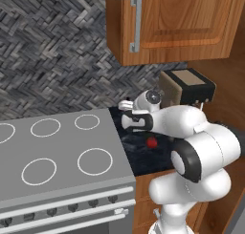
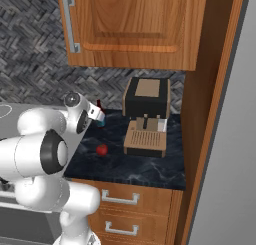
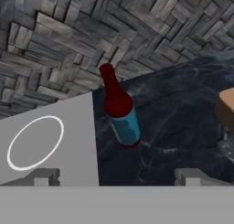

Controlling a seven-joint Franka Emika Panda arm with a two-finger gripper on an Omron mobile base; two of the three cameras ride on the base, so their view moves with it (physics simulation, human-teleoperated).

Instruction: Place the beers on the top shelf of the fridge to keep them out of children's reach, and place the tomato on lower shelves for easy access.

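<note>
One bottle (image 3: pixel 119 109), the dark red one with a blue label, stands on the dark counter (image 3: pixel 183 113) ahead of the gripper (image 3: pixel 117 177), just beside the edge of the stove (image 3: pixel 50 141). The fingers (image 3: pixel 43 176) are spread wide apart and hold nothing; the bottle is centred between them but farther off.

You should expect these risks:
- The bottle is tall and slim. A finger that strikes its neck or shoulder before closing could tip it onto the counter or against the stove edge.
- A grip high on the narrow neck may let the glass slip or swing; aim for the labelled body.
- The tomato (image 2: pixel 102 150) lies loose on the counter, near the coffee machine (image 2: pixel 146 120); a low sweep of the arm could set it rolling.

Containers: no open container can be made out, so contents cannot be reported. The wooden cabinet (image 2: pixel 135 26) above is shut.
</note>
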